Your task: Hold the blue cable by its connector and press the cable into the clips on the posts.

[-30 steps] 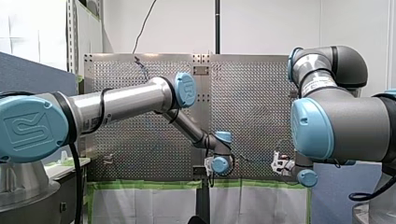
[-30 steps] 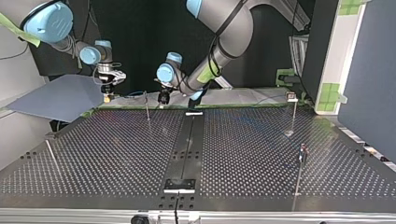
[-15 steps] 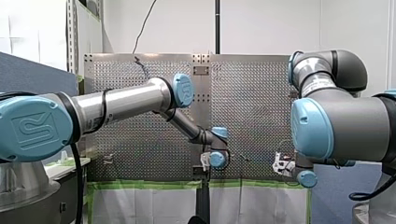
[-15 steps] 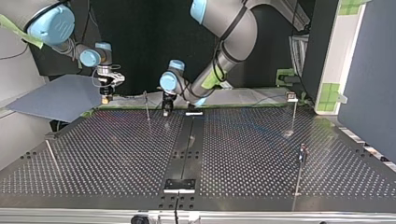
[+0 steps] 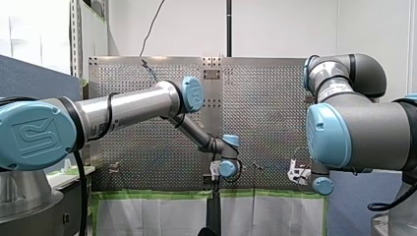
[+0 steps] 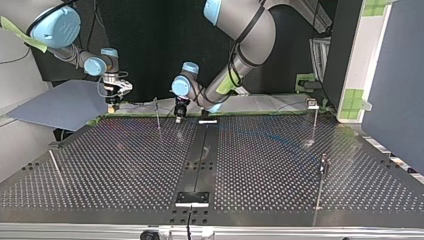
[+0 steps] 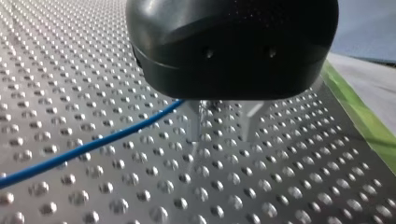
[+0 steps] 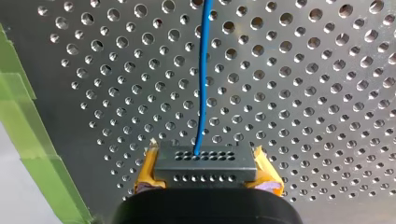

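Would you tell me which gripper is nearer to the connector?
Right. My right gripper holds the connector between its yellow pads; my left gripper is apart from it, open over the table further along the blue cable.

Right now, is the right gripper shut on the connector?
Shut on it. In the right wrist view the right gripper has its yellow pads against both sides of the connector; the cable leaves its front.
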